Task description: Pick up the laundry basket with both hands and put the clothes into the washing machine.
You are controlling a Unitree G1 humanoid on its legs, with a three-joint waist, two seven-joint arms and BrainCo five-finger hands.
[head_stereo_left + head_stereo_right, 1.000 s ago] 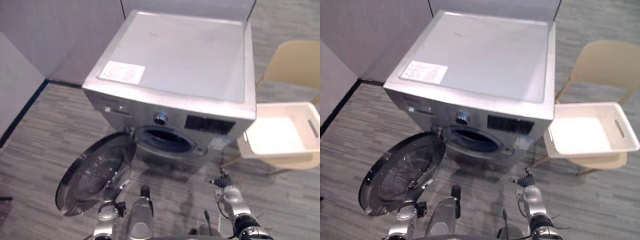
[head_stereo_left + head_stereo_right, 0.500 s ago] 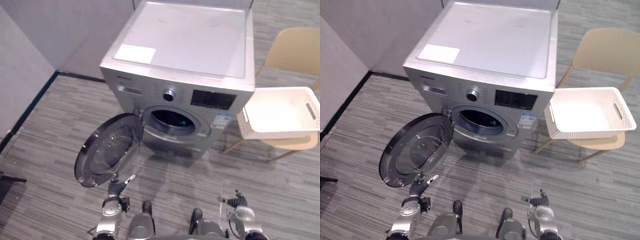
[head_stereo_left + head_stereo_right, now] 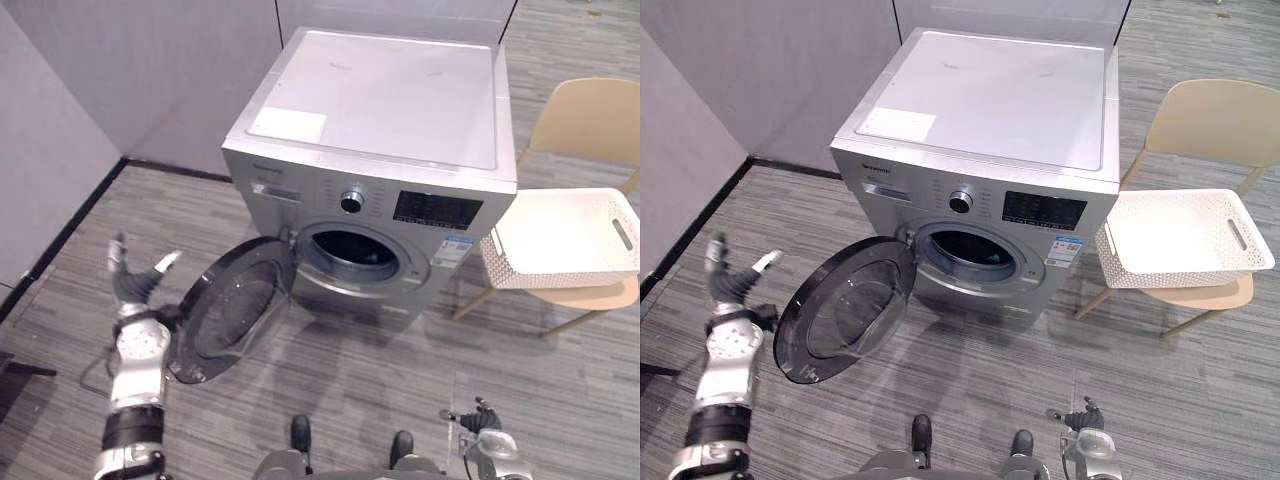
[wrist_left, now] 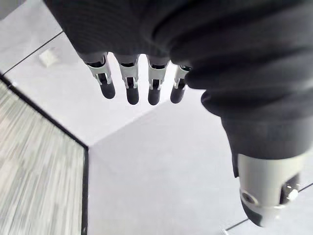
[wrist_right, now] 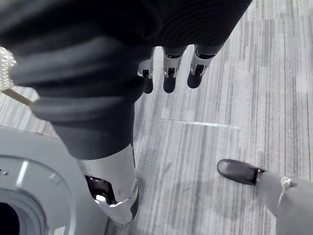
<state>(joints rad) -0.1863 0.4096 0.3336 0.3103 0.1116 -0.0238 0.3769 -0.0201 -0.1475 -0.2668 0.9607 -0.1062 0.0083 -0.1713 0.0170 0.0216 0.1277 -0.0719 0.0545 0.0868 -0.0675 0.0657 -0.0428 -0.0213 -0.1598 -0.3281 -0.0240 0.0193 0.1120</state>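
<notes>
The silver washing machine (image 3: 380, 110) stands in the middle with its round door (image 3: 235, 305) swung open to the left, and the drum opening (image 3: 355, 250) is dark inside. The white laundry basket (image 3: 560, 275) rests on a beige chair (image 3: 585, 115) right of the machine; no clothes show in it. My left hand (image 3: 135, 290) is raised left of the door, open, fingers (image 4: 128, 88) straight and pointing at a grey wall. My right hand (image 3: 482, 420) hangs low at the front right, open above the floor, fingers (image 5: 166, 78) straight. Both hands are far from the basket.
Grey partition walls (image 3: 130, 80) with a black skirting run along the left and behind the machine. The open door juts out over the grey striped floor (image 3: 360, 370) in front of the machine.
The camera has shifted, so the machine's front shows more fully. My left arm has swung up and out to the left of the door. The right hand stays low.
</notes>
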